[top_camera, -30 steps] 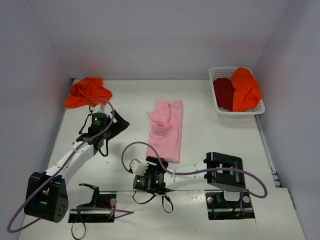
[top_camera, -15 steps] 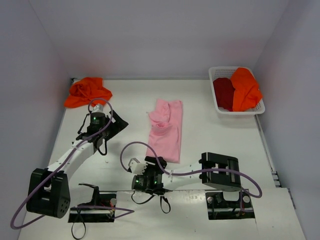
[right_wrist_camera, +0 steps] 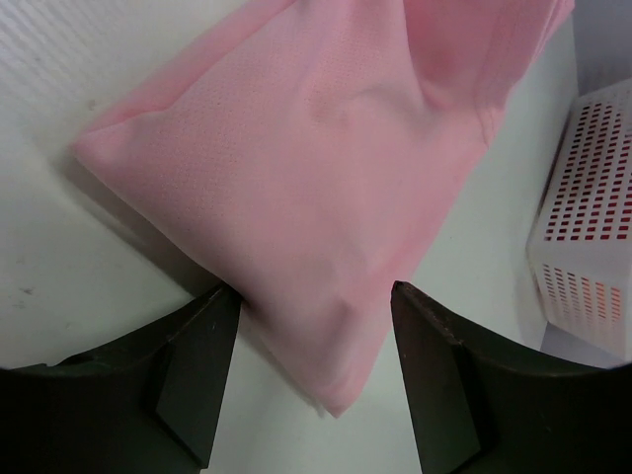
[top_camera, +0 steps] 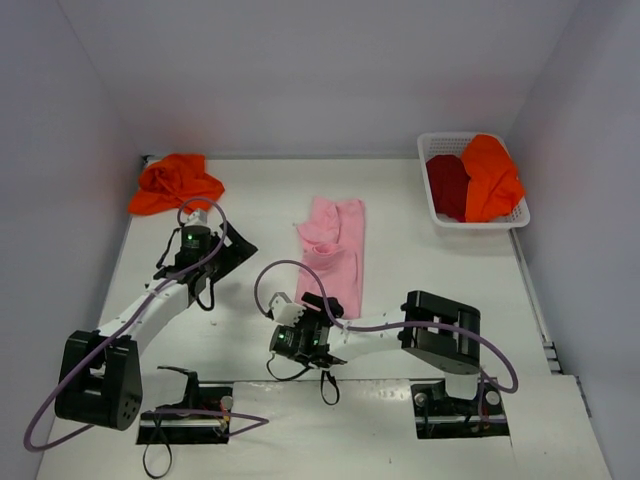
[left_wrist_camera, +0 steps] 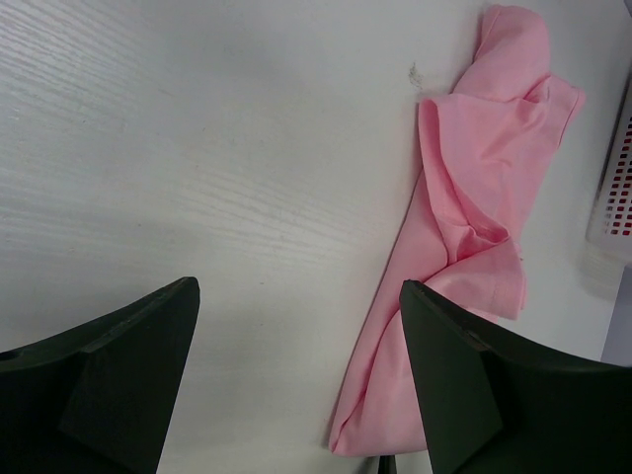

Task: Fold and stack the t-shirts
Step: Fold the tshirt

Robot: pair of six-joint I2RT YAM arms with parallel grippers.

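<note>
Tabletop (top_camera: 430, 270) lay open on both sides of the light pink t-shirt (top_camera: 335, 262), a long strip at mid-table. The right gripper (right_wrist_camera: 314, 291) was unclenched, fingers straddling the shirt's near corner. The left gripper (left_wrist_camera: 296, 296) gaped wide over the table left of it. One orange t-shirt (top_camera: 175, 183) crowded the far-left corner. The basket (top_camera: 440, 145) at far right held the dark red t-shirt (top_camera: 447, 185) and the other orange t-shirt (top_camera: 490, 178).

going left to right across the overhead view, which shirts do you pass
crumpled orange t-shirt → pink t-shirt → dark red t-shirt → second orange t-shirt, the last two lying in the white basket
</note>
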